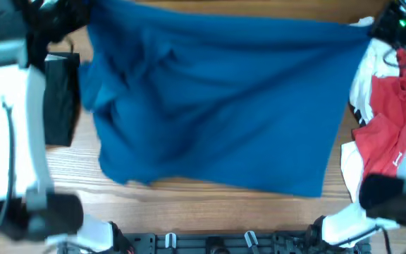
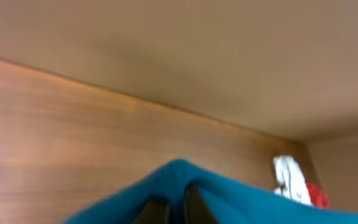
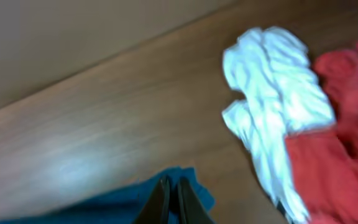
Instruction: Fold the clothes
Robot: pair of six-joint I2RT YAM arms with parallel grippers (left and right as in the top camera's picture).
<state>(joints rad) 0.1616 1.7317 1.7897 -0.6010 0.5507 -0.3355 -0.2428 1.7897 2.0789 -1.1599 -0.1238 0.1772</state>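
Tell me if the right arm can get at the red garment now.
Likely within reach: the red garment lies uncovered nearby. But the right gripper is shut on the blue shirt's corner and must release first.

**No legible writing**

Nothing written can be read in any of the 3 views. The only trace of lettering is a small white mark (image 1: 399, 159) on the red garment (image 1: 390, 116), which lies heaped at the right edge of the table (image 1: 210, 201). In the overhead view the mark looks like 1 upright stroke, too blurred to name as a letter or a numeral. The wrist views are too soft to show any print on the cloth.
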